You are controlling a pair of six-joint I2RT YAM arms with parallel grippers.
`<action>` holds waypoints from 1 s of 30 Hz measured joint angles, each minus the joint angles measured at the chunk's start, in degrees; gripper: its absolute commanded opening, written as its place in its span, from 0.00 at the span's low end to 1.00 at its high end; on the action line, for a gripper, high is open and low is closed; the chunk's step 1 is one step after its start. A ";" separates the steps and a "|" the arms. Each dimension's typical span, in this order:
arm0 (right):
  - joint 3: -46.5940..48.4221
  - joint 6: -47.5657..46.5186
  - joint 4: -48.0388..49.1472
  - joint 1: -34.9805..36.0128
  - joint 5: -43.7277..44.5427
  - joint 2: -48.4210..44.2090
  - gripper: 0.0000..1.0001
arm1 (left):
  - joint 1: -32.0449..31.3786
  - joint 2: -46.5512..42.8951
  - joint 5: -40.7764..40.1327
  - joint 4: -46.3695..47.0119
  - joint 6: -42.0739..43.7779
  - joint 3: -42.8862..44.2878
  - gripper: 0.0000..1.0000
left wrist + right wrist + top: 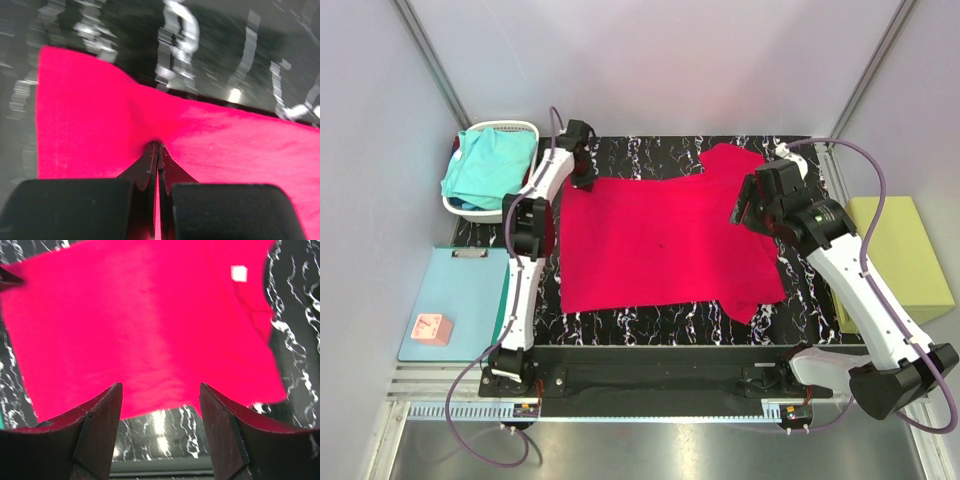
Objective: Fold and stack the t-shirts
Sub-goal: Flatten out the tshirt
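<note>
Your left gripper [158,150] is clamped on an edge of the crimson t-shirt [660,240], right gripper [160,387] spread apart above it; lifting one-sided could bunch the cloth.

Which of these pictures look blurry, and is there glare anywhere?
Left wrist view: the black white-veined marbled tabletop is smeared and out of focus, its veins streaked; the crimson-red cloth t-shirt is sharper. Right wrist view: the shirt glows oversaturated, tinting the open jaws red, with a glare patch on the tabletop between them. Top view: even, sharp, soft shadows.
</note>
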 measured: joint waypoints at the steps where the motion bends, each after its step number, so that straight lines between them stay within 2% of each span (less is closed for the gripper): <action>1: -0.52 0.00 -0.48 0.00 0.00 -0.44 0.70 | 0.81 0.22 -0.11 -0.31 0.00 0.48 0.00; 5: -3.54 -0.02 -2.29 0.00 0.00 -3.15 0.70 | 4.39 1.25 -0.87 -1.51 0.00 2.64 0.07; 6: -4.35 -0.02 -2.56 0.00 0.00 -3.89 0.70 | 5.33 1.68 -0.87 -1.73 0.00 3.48 0.23; 7: -5.11 -0.02 -2.75 0.00 0.00 -4.52 0.70 | 6.03 2.10 -0.87 -1.81 0.00 4.22 0.30; 9: -6.47 -0.07 -2.99 0.00 -0.02 -5.53 0.71 | 7.41 2.23 -0.02 -1.62 0.07 4.46 0.43; 12: -7.41 -0.11 -3.06 0.00 0.00 -5.95 0.74 | 7.85 1.81 1.03 -1.16 0.59 4.15 0.54; 13: -7.54 -0.17 -2.99 0.00 0.00 -5.95 0.75 | 7.54 0.92 1.16 -0.61 0.68 2.71 0.68; 16: -8.33 -0.26 -2.40 0.00 0.44 -5.99 0.76 | 4.42 -5.70 0.46 -0.74 0.94 -6.23 0.99; 21: -15.26 0.90 -0.33 0.00 0.44 -7.52 0.78 | -7.34 -26.29 -5.31 2.32 0.33 -27.36 0.99; 24: -22.93 2.95 0.39 0.02 -0.52 -11.15 0.76 | -14.73 -42.45 -2.99 8.63 -1.57 -42.62 0.99; 27: -28.37 5.90 0.02 0.22 -0.72 -14.53 0.68 | -15.67 -57.16 -0.04 15.69 -3.43 -59.01 0.99; 30: -30.10 9.53 -1.03 1.46 -0.61 -15.15 0.64 | -15.89 -63.14 0.44 17.40 -4.87 -68.54 0.99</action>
